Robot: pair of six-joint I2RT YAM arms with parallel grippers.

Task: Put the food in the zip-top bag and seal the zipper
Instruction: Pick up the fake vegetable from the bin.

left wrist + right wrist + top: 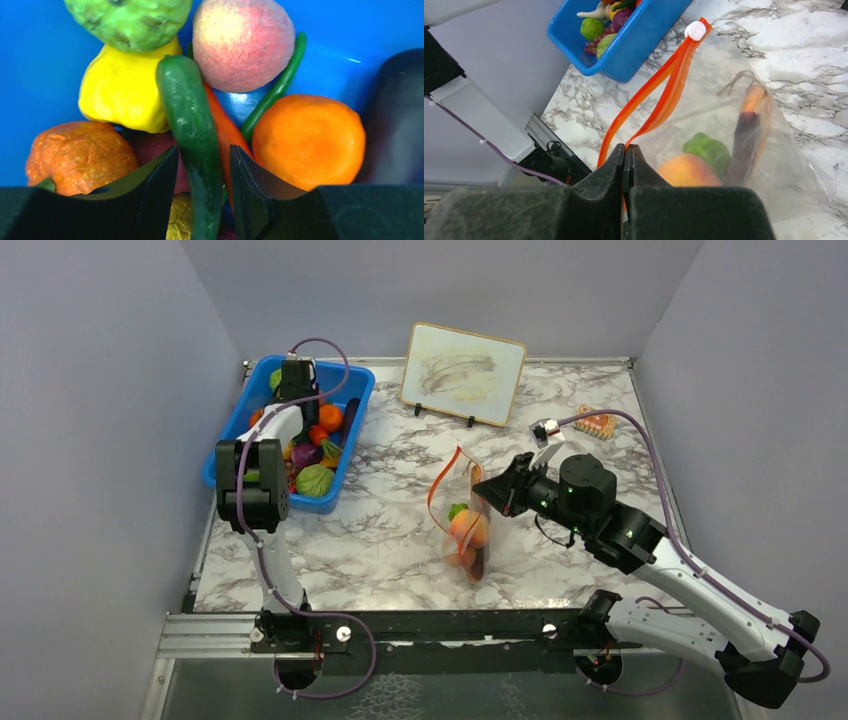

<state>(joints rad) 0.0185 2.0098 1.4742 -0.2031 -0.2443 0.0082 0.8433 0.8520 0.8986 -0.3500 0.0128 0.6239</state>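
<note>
So the right gripper (626,162) has its jaws squeezed flat on the thin orange-red zipper strip (659,100) of the floppy clear zip-top bag (784,150), off to the right of the rigid blue plastic bin (639,40). The food inside is blurry, maybe four pieces. The left gripper (204,150), down in the bin, has its jaws half-spread around one glossy green chili pepper (187,110).

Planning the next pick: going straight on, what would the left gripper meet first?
Most likely the long green pepper lying between the left gripper's fingers, though depth is unclear.
</note>
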